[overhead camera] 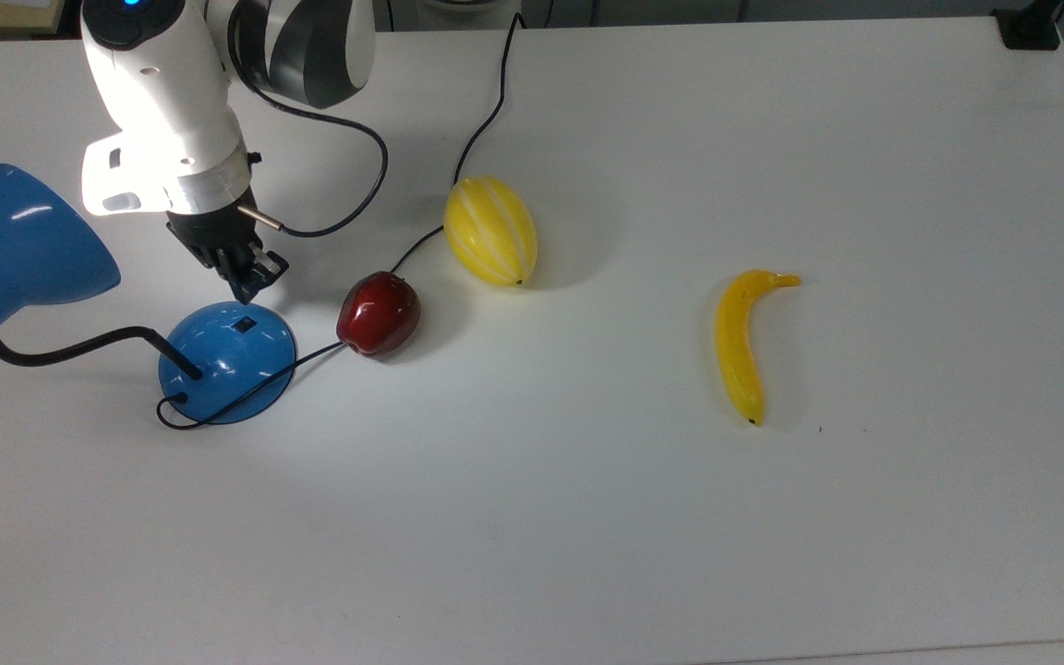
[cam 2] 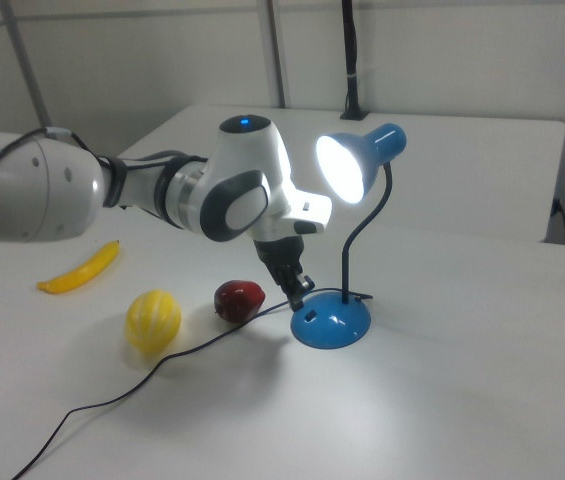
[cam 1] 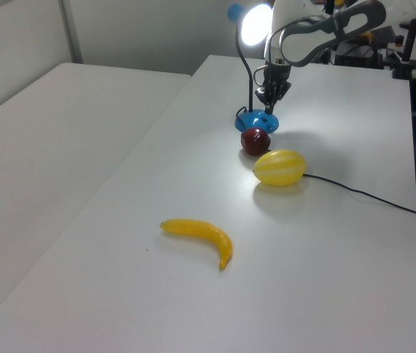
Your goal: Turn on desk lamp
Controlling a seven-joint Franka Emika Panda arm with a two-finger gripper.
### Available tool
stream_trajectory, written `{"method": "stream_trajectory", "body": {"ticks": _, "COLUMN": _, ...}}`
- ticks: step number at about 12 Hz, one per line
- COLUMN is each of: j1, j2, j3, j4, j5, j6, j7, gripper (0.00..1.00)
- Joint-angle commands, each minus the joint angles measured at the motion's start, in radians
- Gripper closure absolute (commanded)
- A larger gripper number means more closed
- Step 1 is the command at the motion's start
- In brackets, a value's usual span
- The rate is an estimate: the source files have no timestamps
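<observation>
The desk lamp point(overhead camera: 218, 365) stands at the top view's left, with its round blue base on the white table. A small black switch point(overhead camera: 244, 324) shows on top of the base. Its bent black gooseneck point(overhead camera: 70, 351) carries the blue cone shade point(overhead camera: 19, 254). The shade point(cam 2: 357, 160) glows brightly in the right view and throws light on the arm. My gripper point(overhead camera: 250, 277) hangs shut just above the base's far edge, touching nothing. In the right view the gripper point(cam 2: 298, 290) sits a little above and left of the base point(cam 2: 334, 325).
A dark red apple point(overhead camera: 379, 314) lies right of the base, touching the lamp's thin black cord point(overhead camera: 486, 120). A yellow striped melon point(overhead camera: 490, 231) sits beyond it. A banana point(overhead camera: 741, 342) lies further toward the top view's right.
</observation>
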State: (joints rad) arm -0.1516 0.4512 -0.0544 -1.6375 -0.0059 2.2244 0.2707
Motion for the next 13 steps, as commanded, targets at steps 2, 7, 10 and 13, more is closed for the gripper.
{"method": "stream_trajectory", "body": {"ticks": 2, "j1": 0.052, "j2": -0.144, "j3": -0.001, "j4": -0.024, "j5": -0.003, "j6": -0.266, "j7": -0.083, "gripper": 1.0}}
{"method": "stream_trajectory", "body": {"ticks": 7, "j1": 0.102, "j2": -0.319, "j3": -0.001, "j4": -0.079, "j5": 0.018, "j6": -0.562, "j7": -0.2, "gripper": 1.0}}
{"method": "stream_trajectory", "body": {"ticks": 10, "j1": 0.159, "j2": -0.452, "j3": -0.001, "j4": -0.201, "j5": 0.017, "j6": -0.585, "j7": -0.223, "gripper": 0.89}}
{"method": "stream_trajectory", "body": {"ticks": 13, "j1": 0.162, "j2": -0.496, "j3": -0.001, "j4": -0.237, "j5": 0.014, "j6": -0.58, "j7": -0.223, "gripper": 0.54}}
